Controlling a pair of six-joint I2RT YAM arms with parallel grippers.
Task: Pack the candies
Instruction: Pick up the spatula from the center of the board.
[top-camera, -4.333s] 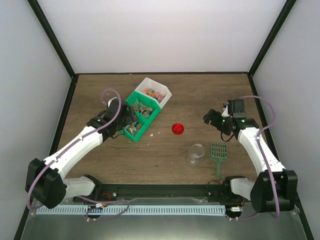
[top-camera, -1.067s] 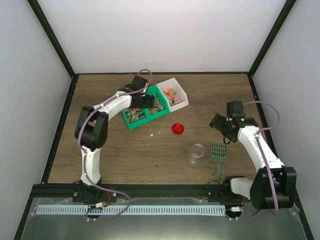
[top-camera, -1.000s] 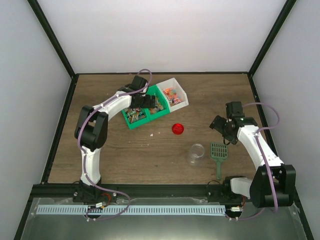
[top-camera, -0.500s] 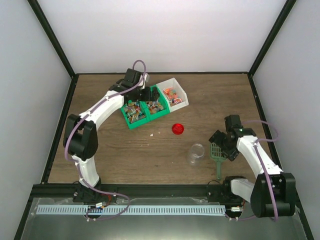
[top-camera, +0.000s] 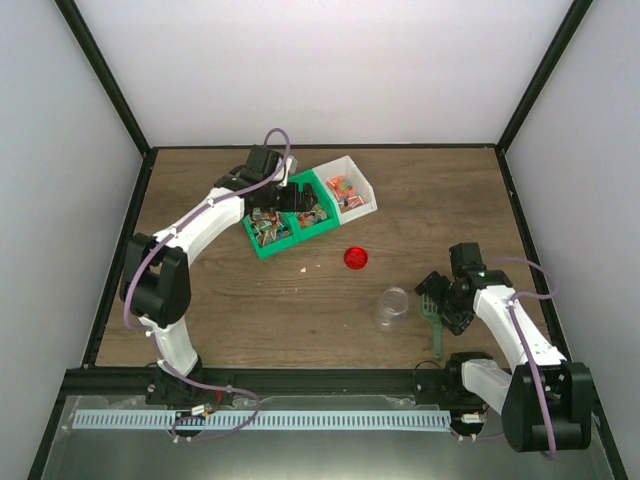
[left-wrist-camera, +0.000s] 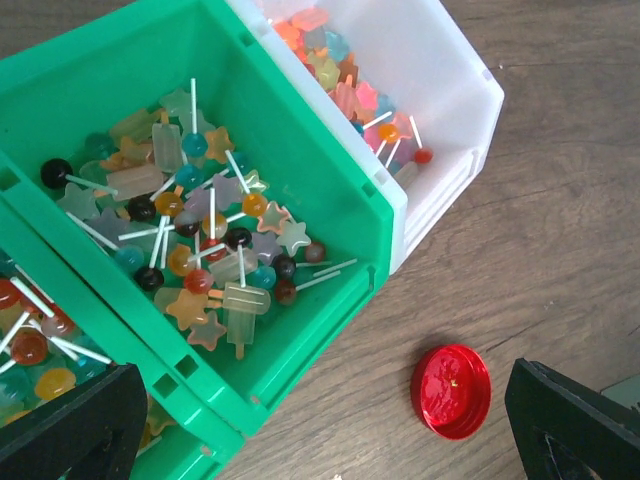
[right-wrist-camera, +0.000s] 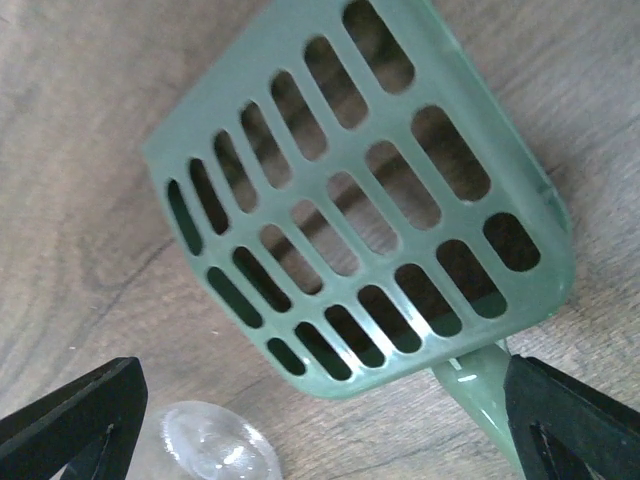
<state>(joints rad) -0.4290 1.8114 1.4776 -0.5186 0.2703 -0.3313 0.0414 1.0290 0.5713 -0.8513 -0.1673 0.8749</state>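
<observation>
The candies (left-wrist-camera: 205, 235) are small sweets and lollipops in mixed colours, piled in a green bin (left-wrist-camera: 330, 170). More candies (left-wrist-camera: 345, 85) lie in the white bin (left-wrist-camera: 450, 110) beside it. My left gripper (left-wrist-camera: 325, 425) hangs open above the green bin's middle and holds nothing. In the top view my left gripper (top-camera: 288, 203) is over the bins (top-camera: 262, 247). My right gripper (right-wrist-camera: 320, 425) is open just above the green slotted scoop (right-wrist-camera: 360, 210), which lies flat on the table. The top view shows my right gripper (top-camera: 437, 298) covering part of the scoop (top-camera: 438, 340).
A clear empty jar (top-camera: 392, 308) stands just left of the scoop, and the jar (right-wrist-camera: 220, 455) shows at the right wrist view's bottom edge. A round red lid (top-camera: 355, 258) lies on the wood between the bins and the jar. The lid (left-wrist-camera: 451, 391) sits near my left gripper.
My right gripper has come down and toward the near edge, from beside the scoop to right over it. The left arm's elbow has swung right while its gripper stayed over the bins.
</observation>
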